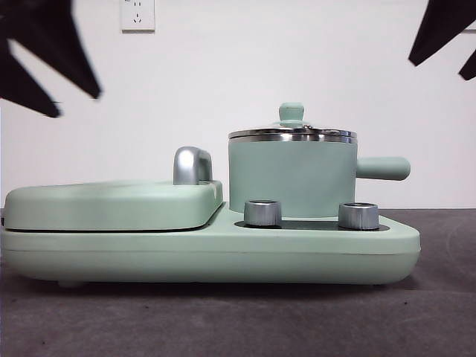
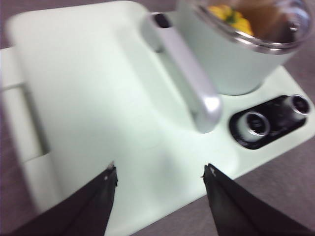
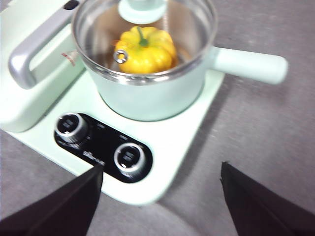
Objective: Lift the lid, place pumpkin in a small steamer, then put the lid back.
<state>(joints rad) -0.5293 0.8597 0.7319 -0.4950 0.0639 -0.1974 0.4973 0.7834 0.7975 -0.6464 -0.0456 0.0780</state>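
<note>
Beyond the right gripper (image 3: pixel 160 172), whose jaws spread wide and hold nothing, the pumpkin (image 3: pixel 146 49) sits inside the small steamer (image 3: pixel 152 93) under the lid (image 3: pixel 142 37); the front view hides it. The left gripper (image 2: pixel 160 172) also gapes empty.

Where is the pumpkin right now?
The pumpkin sits inside the steamer under the glass lid, seen through it in the right wrist view.

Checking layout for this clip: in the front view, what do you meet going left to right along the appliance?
Flat rectangular cover → its silver handle → small steamer with the lid on it → the steamer's side handle.
</note>
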